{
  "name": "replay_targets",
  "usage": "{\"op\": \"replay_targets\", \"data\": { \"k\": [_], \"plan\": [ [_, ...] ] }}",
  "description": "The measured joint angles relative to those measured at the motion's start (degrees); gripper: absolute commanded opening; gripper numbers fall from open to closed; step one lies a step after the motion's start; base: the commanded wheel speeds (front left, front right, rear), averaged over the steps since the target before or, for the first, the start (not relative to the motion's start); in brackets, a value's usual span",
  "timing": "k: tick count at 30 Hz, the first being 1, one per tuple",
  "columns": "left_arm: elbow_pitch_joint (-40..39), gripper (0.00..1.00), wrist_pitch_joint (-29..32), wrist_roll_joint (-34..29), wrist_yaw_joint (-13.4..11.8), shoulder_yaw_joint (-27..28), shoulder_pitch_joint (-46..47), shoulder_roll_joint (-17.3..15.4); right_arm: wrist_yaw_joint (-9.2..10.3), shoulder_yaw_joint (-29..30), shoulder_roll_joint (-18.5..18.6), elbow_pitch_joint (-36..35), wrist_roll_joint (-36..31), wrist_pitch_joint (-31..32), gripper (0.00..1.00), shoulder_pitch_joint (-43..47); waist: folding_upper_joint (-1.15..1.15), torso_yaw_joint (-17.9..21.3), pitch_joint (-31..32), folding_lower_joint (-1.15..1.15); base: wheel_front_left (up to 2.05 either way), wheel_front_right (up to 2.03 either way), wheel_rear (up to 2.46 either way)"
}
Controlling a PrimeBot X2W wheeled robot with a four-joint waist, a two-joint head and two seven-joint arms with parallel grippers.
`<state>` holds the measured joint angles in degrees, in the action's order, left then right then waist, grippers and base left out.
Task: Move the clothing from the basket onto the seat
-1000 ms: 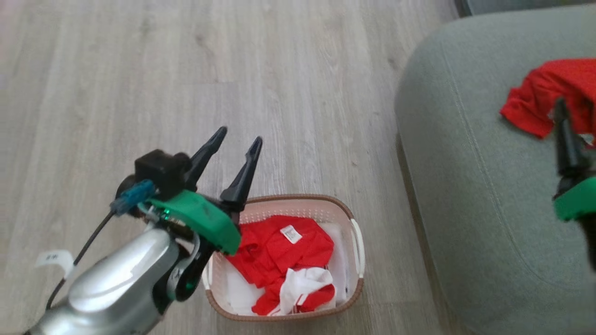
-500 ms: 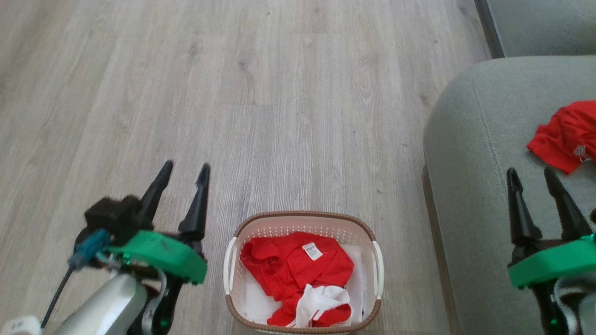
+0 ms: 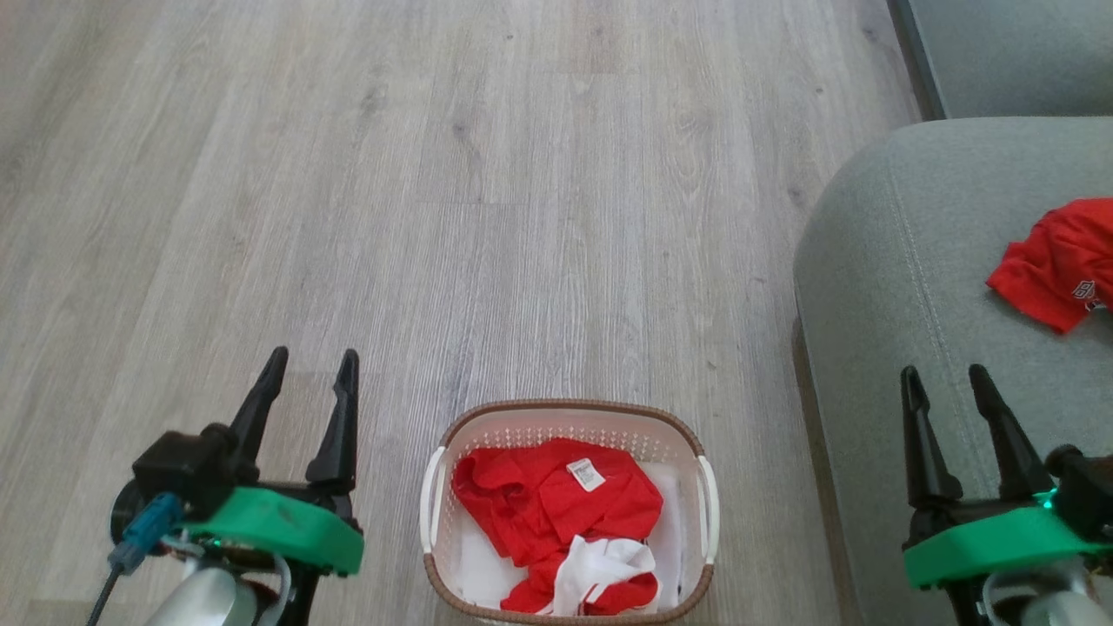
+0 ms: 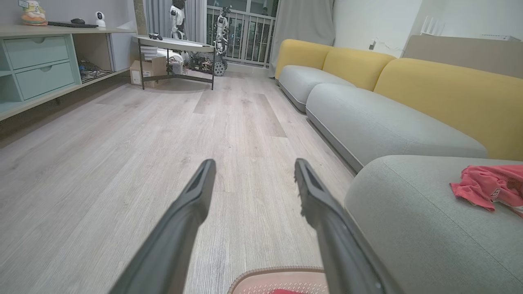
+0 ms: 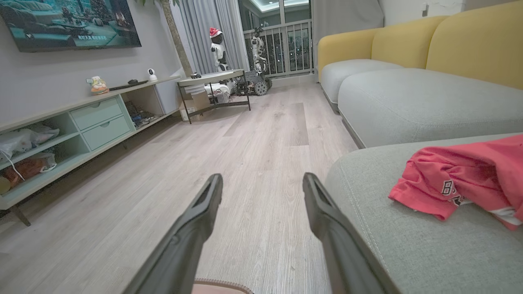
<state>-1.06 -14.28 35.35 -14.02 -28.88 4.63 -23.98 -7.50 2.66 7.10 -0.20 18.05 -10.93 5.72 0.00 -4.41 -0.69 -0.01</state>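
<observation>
We record a living room floored in pale grey wood-look planks [image 3: 539, 217]. On this floor stands the small pale pink perforated plastic basket with a brown woven rim [image 3: 569, 405]. It holds crumpled red and white soft clothing [image 3: 556, 513], with a white label [image 3: 587, 474] uppermost. The basket sits near the large grey-green fabric seat cushion [image 3: 878, 287], with a strip of floor between them. One further red garment [image 3: 1048, 269] lies on that cushion, near its rounded corner.

The left gripper [image 3: 314, 354] hangs over the floor left of the basket, its two dark fingers parted and holding nothing. The right gripper [image 3: 944, 371] hangs over the cushion's front part, likewise parted and empty, clear of the red garment.

Beyond, we note yellow sofa backrests [image 4: 441, 94], a pale green drawer unit [image 4: 39, 65], a low table [image 4: 175, 43] and a wall-mounted television [image 5: 69, 22].
</observation>
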Motion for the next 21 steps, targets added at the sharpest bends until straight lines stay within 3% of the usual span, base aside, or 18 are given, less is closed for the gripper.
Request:
{"op": "replay_targets", "data": {
  "k": [12,21],
  "plan": [
    [1.8,1.00,0.0,-3.0,3.5,3.5,-0.4,2.7,0.00,-1.1,-0.3,2.1,-0.9,-1.2,1.00,-0.2,0.00,0.2,-0.6,0.00,0.00,0.00,0.00],
    [2.9,1.00,0.0,-4.5,4.5,4.7,-0.5,3.9,0.00,-1.4,-0.4,2.3,-0.9,-1.2,1.00,-0.3,0.00,0.2,-0.6,0.00,0.00,0.00,0.00]
  ]
}}
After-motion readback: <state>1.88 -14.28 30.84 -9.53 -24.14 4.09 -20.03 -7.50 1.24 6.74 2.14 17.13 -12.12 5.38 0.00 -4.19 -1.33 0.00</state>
